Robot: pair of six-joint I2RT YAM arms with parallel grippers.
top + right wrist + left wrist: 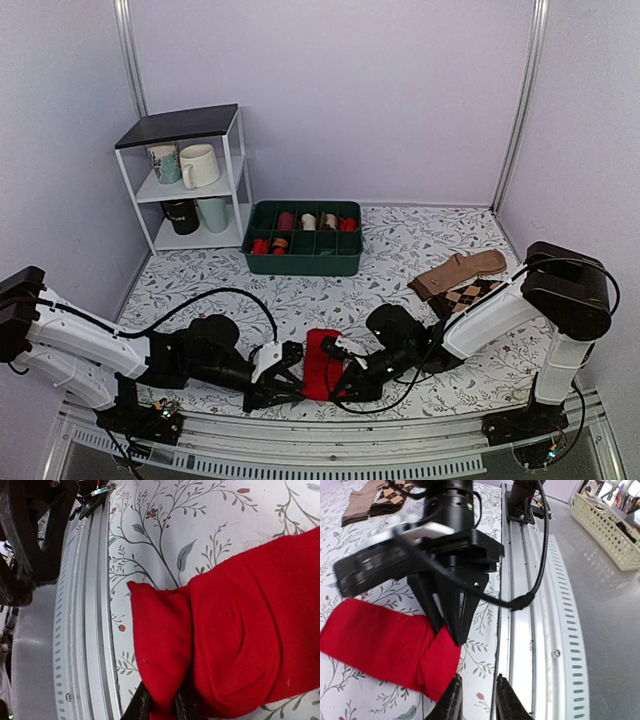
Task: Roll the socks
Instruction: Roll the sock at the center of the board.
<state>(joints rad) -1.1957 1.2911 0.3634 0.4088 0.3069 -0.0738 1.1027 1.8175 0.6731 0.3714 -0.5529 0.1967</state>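
The red socks [322,365] lie flat on the floral cloth near the table's front edge, their near end folded over into a thick flap [162,645]. My right gripper [162,707] is shut on that flap; the left wrist view shows its black fingers [451,615] pinching the fold of the socks [380,642]. The left gripper [477,700] sits just beside the socks' near corner. Its jaws are slightly apart, with only cloth and the table edge between them. In the top view the left gripper [290,378] and the right gripper [345,378] flank the socks.
A tan sock [462,270] and an argyle sock [470,295] lie at the right. A green bin [305,262] of rolled socks stands at the back, with a white shelf [232,170] of mugs to its left. A metal rail [530,630] runs along the front edge.
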